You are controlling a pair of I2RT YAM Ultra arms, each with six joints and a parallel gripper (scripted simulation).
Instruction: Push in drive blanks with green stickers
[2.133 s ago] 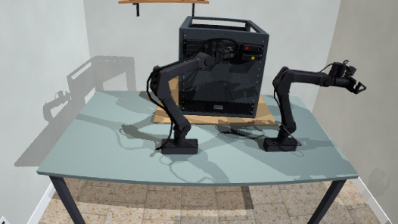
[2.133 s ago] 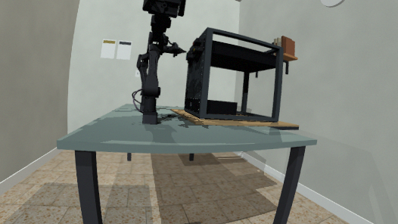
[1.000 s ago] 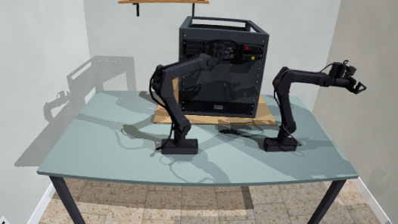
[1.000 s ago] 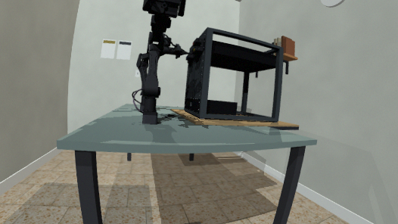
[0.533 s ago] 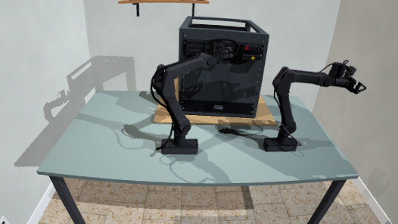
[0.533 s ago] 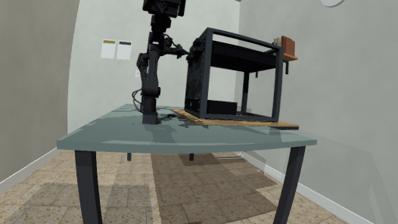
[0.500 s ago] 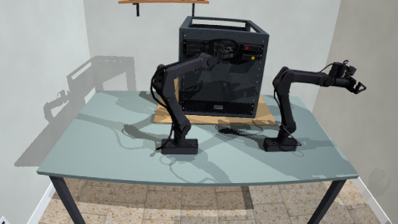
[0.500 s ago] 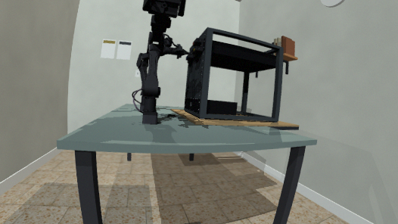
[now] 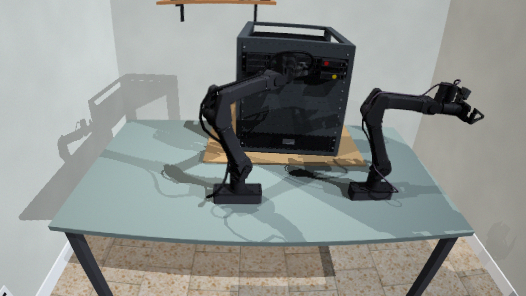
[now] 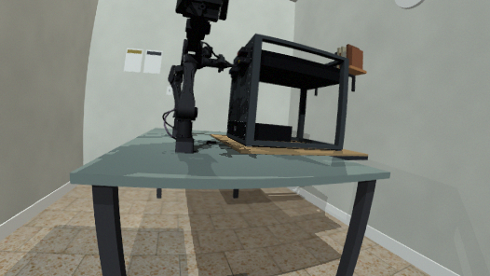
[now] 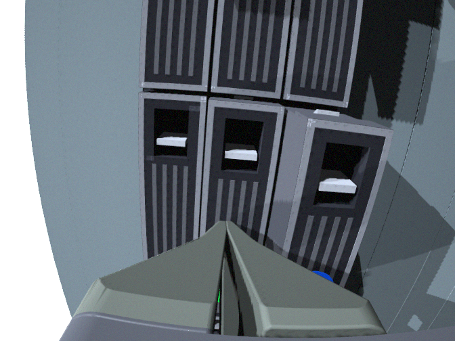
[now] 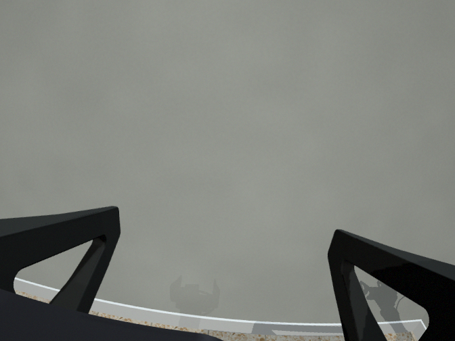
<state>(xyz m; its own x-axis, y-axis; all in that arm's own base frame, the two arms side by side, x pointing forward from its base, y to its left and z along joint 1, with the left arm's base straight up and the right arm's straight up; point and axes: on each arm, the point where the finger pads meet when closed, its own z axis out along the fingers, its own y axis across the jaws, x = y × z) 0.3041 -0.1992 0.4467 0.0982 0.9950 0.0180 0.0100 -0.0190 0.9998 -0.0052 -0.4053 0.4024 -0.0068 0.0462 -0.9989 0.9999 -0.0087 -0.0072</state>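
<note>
At the upper front of the rack (image 9: 346, 100) (image 10: 251, 100), the left gripper (image 11: 224, 234), fingertips pressed together on nothing, points at the middle drive blank (image 11: 229, 178), long axis running toward the wrist, its neighbour with the blue sticker (image 11: 322, 275) jutting just beside.

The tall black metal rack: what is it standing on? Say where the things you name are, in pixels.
A flat tan wooden board (image 9: 350, 159) (image 10: 354, 154) lies under the tall black metal rack (image 9: 346, 95) (image 10: 254, 89); the part beneath its base is covered.
</note>
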